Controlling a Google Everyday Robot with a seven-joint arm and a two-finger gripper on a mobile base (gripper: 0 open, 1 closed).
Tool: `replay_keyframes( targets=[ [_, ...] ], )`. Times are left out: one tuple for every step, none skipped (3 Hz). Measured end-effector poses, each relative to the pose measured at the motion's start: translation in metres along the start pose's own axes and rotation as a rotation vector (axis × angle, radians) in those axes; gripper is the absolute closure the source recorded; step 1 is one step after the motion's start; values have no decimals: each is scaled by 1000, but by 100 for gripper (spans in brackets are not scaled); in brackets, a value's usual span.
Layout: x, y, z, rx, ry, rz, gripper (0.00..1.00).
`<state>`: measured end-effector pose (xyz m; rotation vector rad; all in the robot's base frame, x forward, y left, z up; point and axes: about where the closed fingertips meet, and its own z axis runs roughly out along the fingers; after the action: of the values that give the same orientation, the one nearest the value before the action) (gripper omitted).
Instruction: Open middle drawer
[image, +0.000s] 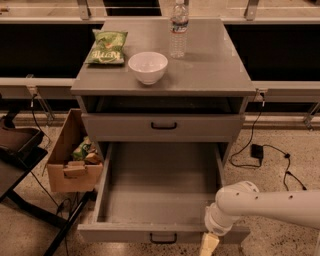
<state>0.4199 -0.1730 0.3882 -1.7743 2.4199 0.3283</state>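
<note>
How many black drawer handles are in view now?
2: the closed drawer's handle; the pulled-out drawer's handle, beside the gripper. Another could be hidden beneath that drawer.

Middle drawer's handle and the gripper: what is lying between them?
In the camera view, only bare grey drawer front lies between the handle of the middle drawer and the gripper, low at the front's right end.
</note>
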Motion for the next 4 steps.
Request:
replay_keyframes(
  targets=[
    [0, 0, -2, 0, 0, 0, 0],
    [2, -11, -49, -7, -3, -22, 0],
    [-1, -49, -162, 65, -55, -18, 0],
    [16, -73, -270, 106, -107, 32, 0]
  ],
)
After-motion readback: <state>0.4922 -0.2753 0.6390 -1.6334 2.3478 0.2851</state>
